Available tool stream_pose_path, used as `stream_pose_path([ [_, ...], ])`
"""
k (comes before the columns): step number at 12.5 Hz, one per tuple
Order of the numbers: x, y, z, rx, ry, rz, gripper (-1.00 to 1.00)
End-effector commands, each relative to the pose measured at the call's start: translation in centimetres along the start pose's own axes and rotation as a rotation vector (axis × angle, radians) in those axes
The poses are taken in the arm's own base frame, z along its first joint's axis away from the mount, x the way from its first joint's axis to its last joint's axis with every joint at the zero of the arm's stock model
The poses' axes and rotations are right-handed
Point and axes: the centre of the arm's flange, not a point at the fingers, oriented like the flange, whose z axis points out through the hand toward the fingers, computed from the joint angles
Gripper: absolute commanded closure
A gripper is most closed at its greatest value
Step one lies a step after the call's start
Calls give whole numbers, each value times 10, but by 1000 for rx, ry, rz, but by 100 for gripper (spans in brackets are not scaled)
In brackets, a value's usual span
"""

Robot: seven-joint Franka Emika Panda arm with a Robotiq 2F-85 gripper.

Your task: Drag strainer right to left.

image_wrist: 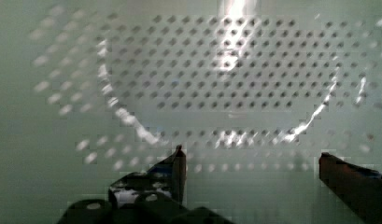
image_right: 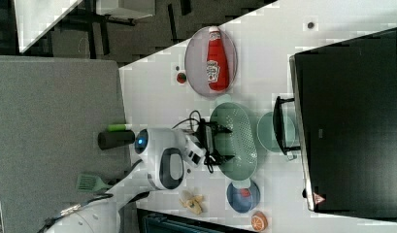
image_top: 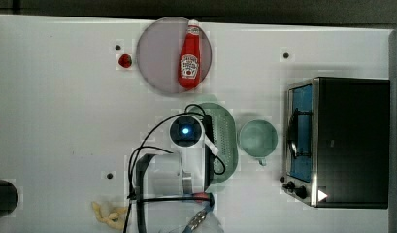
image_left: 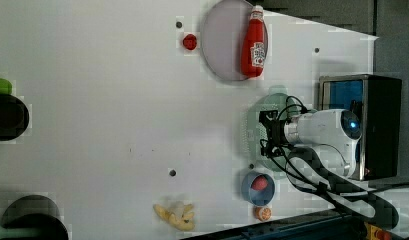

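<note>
Taking the top view from its left to its right: a small red round object [image_top: 124, 60] sits on the white bench [image_top: 55, 121], then a grey round plate [image_top: 157, 53] carrying a red plastic ketchup bottle [image_top: 189, 53] lying on its side. Lower down, pale yellow food pieces [image_top: 108, 213] rest near the bench edge. Near the middle, the robot's white arm reaches over the pale sage-green oval perforated plastic strainer [image_top: 226, 141], which lies just to the top view's left of a smaller round pale-green cup [image_top: 257, 138] with a handle. At the far right stands a black and silver toaster oven [image_top: 341, 141].

In the wrist view the gripper [image_wrist: 251, 161] is released, its dark fingers [image_wrist: 177, 168] spread wide just above the strainer's perforated bowl, gripping nothing.

The risks, as I judge them: if the fingers come down on the sloped, slick bowl wall and not behind the rim, they may slide off and leave the strainer where it is. Pressing too hard on one side could tip the light plastic shell. A dragging path that drifts toward the plate could nudge the ketchup bottle.
</note>
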Motion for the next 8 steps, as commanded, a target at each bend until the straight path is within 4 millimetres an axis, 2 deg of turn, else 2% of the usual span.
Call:
stream_pose_path([
  [1, -51, -4, -5, 30, -8, 25, -100],
  [8, -139, -13, -2, 26, -68, 75, -100],
])
